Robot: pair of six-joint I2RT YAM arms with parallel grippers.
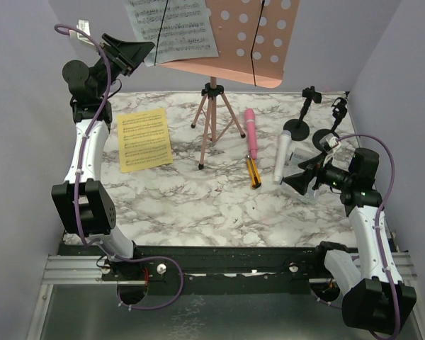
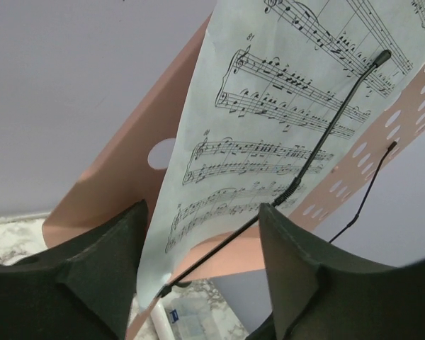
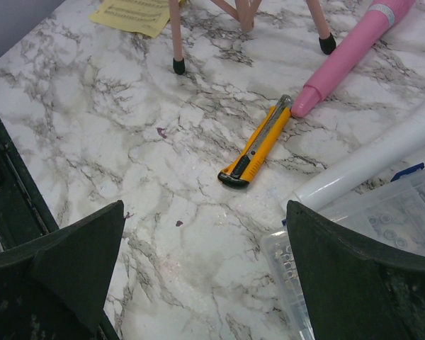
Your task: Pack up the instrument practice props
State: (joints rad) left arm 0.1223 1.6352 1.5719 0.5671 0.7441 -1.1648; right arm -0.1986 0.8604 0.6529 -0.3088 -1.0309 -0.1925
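Observation:
The pink perforated music rack [image 1: 258, 39] stands on its pink tripod [image 1: 212, 120] at the back. A white sheet-music page [image 1: 173, 28] rests on it under a black wire holder [image 2: 319, 142]. My left gripper [image 1: 138, 53] is open, and its jaws straddle the page's lower left corner [image 2: 198, 219] without closing on it. A yellow page [image 1: 144, 139] lies flat on the left. The pink microphone [image 1: 251, 131] and white microphone [image 1: 282, 156] lie right of the tripod. Two black mic mounts [image 1: 297, 120] [image 1: 331, 134] stand at the back right. My right gripper [image 1: 297, 183] is open and empty, low over the table.
A yellow-and-black cutter [image 3: 255, 152] lies below the pink microphone's tip. A clear plastic box [image 3: 354, 241] sits under my right gripper's right finger, beside the white microphone [image 3: 368, 166]. Grey walls close the back and sides. The table [image 1: 198, 205] is marble-patterned.

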